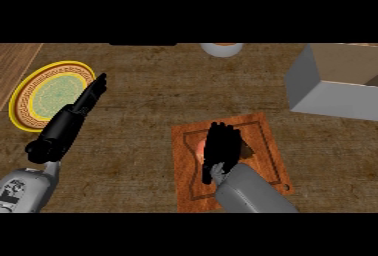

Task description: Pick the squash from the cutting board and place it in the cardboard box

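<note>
The squash lies on the wooden cutting board at centre right, showing as a small orange patch at the left side of my right hand and a dark part at its right side. That hand hangs directly over it, open, with fingers stretched toward the board's far edge and the thumb spread to the left. The rest of the squash is hidden. The cardboard box stands open at the upper right, well beyond the board. My left hand rests open at the left, fingers straight, holding nothing.
A yellow-rimmed round plate lies at the far left, partly under the left hand's fingers. A white cup-like vessel stands at the counter's back edge. Bare brown counter lies between the board and the box.
</note>
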